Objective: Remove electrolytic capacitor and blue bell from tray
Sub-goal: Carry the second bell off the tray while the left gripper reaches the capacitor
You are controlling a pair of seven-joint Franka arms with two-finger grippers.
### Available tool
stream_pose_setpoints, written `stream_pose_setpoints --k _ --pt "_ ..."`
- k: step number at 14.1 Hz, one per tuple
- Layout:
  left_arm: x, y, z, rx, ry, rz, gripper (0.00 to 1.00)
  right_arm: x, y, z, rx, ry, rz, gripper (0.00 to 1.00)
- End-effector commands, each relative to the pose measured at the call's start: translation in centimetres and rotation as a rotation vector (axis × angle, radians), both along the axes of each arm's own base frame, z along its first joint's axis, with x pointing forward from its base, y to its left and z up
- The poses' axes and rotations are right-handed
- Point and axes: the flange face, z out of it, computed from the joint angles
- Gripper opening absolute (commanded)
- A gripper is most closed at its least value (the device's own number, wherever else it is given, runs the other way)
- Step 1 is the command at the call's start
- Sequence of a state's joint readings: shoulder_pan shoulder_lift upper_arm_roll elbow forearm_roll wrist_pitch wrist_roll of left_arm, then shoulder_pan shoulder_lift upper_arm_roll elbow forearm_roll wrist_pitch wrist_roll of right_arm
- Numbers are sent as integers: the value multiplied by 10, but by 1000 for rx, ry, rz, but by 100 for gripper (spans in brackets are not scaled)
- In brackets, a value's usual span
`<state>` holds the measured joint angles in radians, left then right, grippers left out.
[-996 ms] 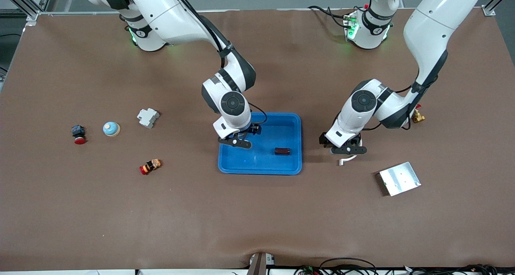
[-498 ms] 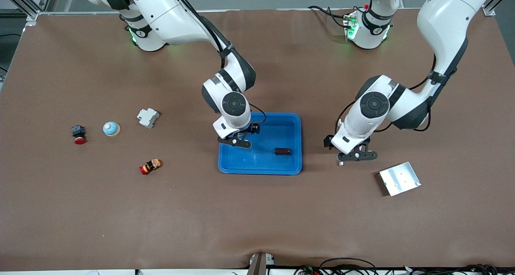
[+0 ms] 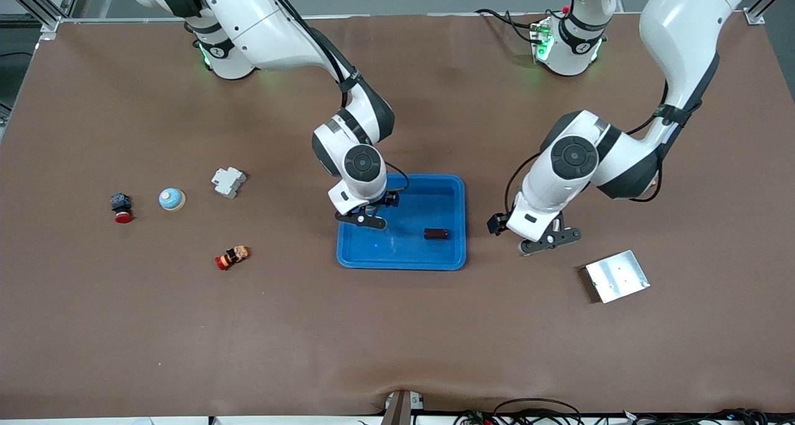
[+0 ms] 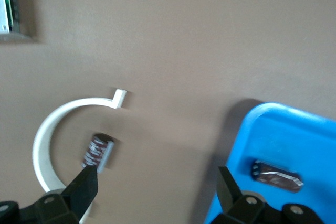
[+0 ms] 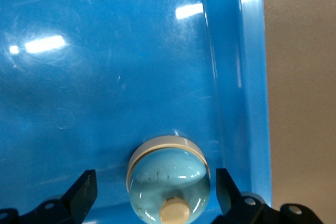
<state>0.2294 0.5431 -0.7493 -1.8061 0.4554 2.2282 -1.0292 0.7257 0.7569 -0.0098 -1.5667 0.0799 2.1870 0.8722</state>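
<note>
A blue tray [image 3: 400, 254] sits mid-table. In the right wrist view a light-blue bell [image 5: 168, 174] stands in the tray [image 5: 105, 77] near its wall, between the spread fingers of my right gripper [image 5: 156, 190]; that gripper [image 3: 363, 217] hangs open over the tray and hides the bell in the front view. A dark capacitor [image 3: 436, 233] lies in the tray [image 4: 294, 135], also in the left wrist view [image 4: 275, 174]. My left gripper [image 3: 549, 240] is open and empty over the table beside the tray. A second capacitor [image 4: 98, 152] lies by one left fingertip [image 4: 86, 182], inside a white ring clip [image 4: 52, 124].
Another blue bell [image 3: 171, 199], a red push button [image 3: 122, 207], a grey breaker [image 3: 228, 181] and an orange-red part [image 3: 232, 256] lie toward the right arm's end. A metal plate [image 3: 617, 276] lies toward the left arm's end, nearer the front camera.
My left arm swung and its gripper shifted slightly toward the metal plate, covering the white ring clip in the front view. My right gripper stayed over the tray.
</note>
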Motion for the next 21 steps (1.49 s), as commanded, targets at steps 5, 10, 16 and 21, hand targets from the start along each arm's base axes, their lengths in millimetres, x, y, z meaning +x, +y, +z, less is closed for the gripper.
stream_pose_setpoints --k 5,10,16,21 --pt "4 -52 20 -100 35 496 100 -2 5 -1 -9 0 -4 41" --pt "1 -92 13 -138 66 685 100 11 4 26 22 -20 -22 9" --pt "10 -101 9 -156 70 758 100 70 -91 88 14 16 -44 0" --pt "17 -103 1 -168 88 839 100 134 -257 106 -7 54 194 0"
